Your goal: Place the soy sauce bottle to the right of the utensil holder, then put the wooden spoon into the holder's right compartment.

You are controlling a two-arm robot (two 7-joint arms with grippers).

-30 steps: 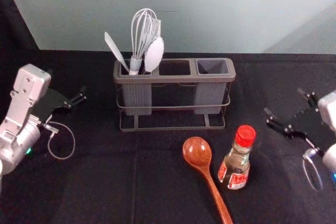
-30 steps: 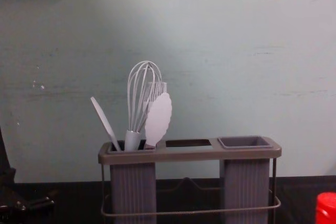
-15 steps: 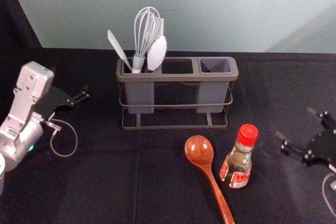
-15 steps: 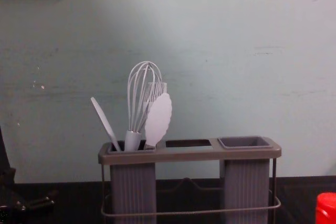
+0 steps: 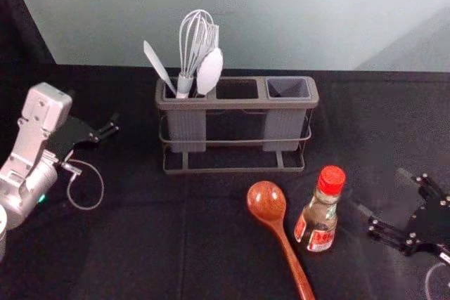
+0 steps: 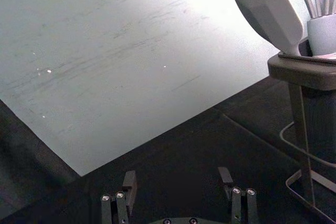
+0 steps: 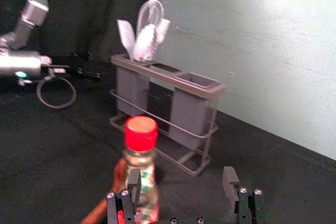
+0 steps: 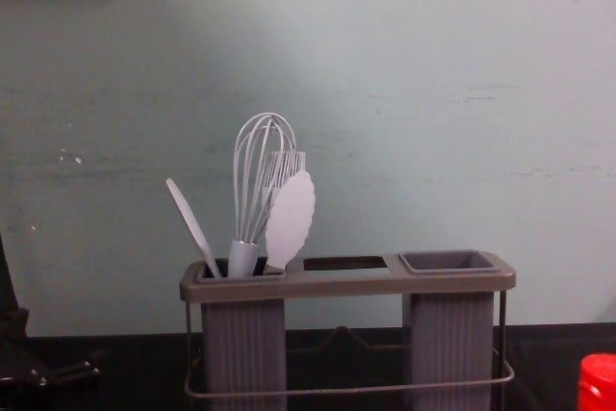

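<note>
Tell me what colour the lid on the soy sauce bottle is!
The lid is bright red, and it shows best in the head view.

The black two-fingered right claw (image 5: 380,189) gaped at the head view's right edge; the black left claw (image 5: 117,124) hung parked, open, opposite.

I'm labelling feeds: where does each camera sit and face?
Head: high, facing forward-down at the grey three-compartment utensil holder; left gripper, right gripper show.
Chest: low, facing forward; left gripper lower left.
Left wrist: faces the pale wall, own gripper open.
Right wrist: faces the red-capped clear bottle; own gripper open, silver left arm beyond.
Head and chest share the holder.
</note>
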